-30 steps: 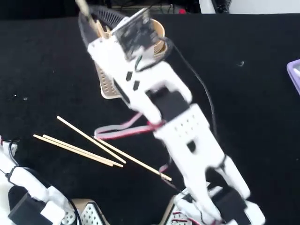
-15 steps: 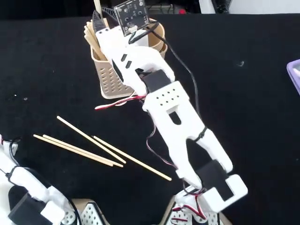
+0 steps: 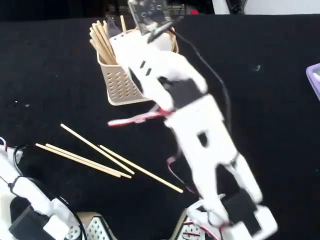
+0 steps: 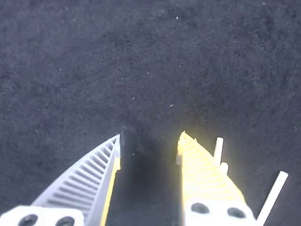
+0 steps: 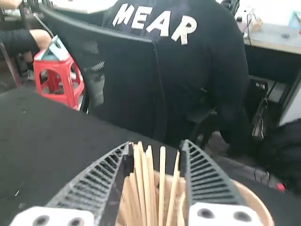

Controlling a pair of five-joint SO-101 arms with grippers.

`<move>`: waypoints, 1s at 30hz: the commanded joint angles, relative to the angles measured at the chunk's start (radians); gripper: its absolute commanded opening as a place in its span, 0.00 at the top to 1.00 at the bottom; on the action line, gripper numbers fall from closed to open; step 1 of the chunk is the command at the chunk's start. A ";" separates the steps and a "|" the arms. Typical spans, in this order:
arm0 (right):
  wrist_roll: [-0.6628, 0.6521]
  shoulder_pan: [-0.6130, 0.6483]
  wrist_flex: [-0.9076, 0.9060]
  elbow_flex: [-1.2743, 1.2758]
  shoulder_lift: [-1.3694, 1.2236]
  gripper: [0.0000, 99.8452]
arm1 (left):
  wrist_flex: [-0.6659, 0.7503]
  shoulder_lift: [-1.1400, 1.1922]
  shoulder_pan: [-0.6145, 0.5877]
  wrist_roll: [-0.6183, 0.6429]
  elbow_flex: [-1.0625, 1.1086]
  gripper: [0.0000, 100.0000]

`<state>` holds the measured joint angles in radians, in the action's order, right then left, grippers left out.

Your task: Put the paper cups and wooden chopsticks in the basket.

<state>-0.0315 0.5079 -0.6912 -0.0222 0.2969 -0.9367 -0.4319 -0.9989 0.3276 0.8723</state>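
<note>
A beige perforated basket (image 3: 119,84) stands at the back of the black table, with a bundle of wooden chopsticks (image 3: 101,44) upright in it and a paper cup (image 3: 171,41) beside them. My right gripper (image 3: 116,25) hangs open just above the bundle. In the right wrist view the right gripper (image 5: 155,143) has the chopstick tops (image 5: 143,179) between its spread fingers without touching them, and the cup's rim (image 5: 261,212) lies to one side. Several loose chopsticks (image 3: 95,155) lie on the table in front. My left gripper (image 4: 150,136) is open over bare cloth, with chopstick ends (image 4: 277,183) close by.
The left arm's base (image 3: 25,210) sits at the front left corner. A purple object (image 3: 314,77) pokes in at the right edge. A red-and-white cable (image 3: 135,119) dangles from the right arm in front of the basket. A black chair (image 5: 122,80) stands beyond the table's back edge.
The right arm has swung farther back over the basket. The chopstick that stood up at its gripper is now among those in the basket. The loose chopsticks have not moved.
</note>
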 commanded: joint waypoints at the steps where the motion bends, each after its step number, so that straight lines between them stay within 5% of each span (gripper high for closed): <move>1: 0.003 -0.015 -0.299 -0.056 0.193 0.89 | -0.006 -0.011 0.093 -0.133 -0.018 0.80; 8: -0.163 -0.195 -0.770 0.036 0.417 0.94 | -0.100 -0.020 0.473 -0.638 0.036 0.80; 15: -0.244 -0.503 -0.738 0.567 0.590 0.94 | -0.275 -0.021 0.768 -0.977 -0.015 0.80; 22: -0.242 -0.608 -0.563 1.024 0.768 0.94 | -0.265 -0.021 0.909 -1.046 0.008 0.80; 30: -0.242 -0.555 -0.519 1.101 0.931 0.94 | -0.264 -0.009 1.040 -1.080 0.010 0.80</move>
<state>-0.2647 -0.0875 -1.2497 1.0625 1.1853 -1.1960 -0.4319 -0.0015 -0.7234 0.9091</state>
